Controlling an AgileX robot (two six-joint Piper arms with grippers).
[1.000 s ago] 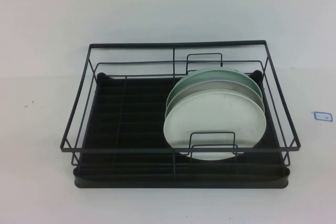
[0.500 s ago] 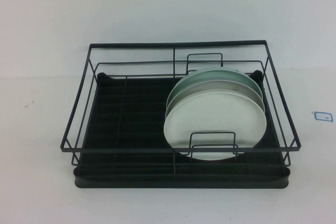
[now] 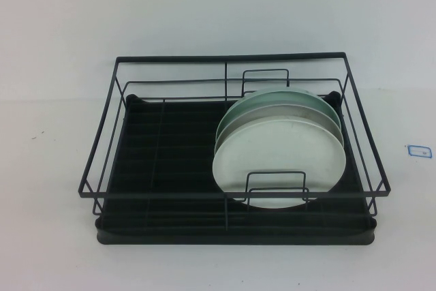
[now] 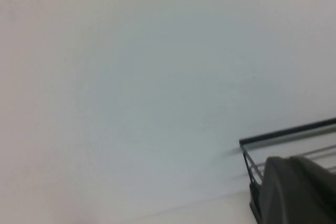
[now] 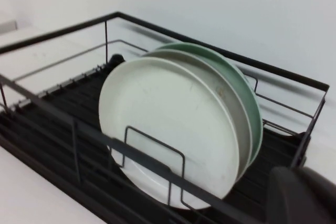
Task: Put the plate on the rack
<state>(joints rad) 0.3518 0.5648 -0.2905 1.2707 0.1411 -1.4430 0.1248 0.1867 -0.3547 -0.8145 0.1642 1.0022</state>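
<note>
The black wire rack (image 3: pixel 225 58) stands mid-table on its ribbed black tray. Three plates stand on edge in its right half. The creamy-white plate (image 3: pixel 276 165) is the front one, leaning behind a wire loop. A greyish plate (image 3: pixel 272 115) and a pale green plate (image 3: pixel 286 97) stand behind it. Neither arm shows in the high view. In the left wrist view my left gripper (image 4: pixel 299 192) is a dark shape beside a corner of the rack (image 4: pixel 283 132), shut on nothing. My right gripper (image 5: pixel 304 198) is held well away from the rack and plates, shut and empty.
A small white label with a blue border (image 3: pixel 417 150) lies on the white table to the right of the rack. The rack's left half (image 3: pixel 163 148) holds bare ribbed tray. A white wall rises behind the table.
</note>
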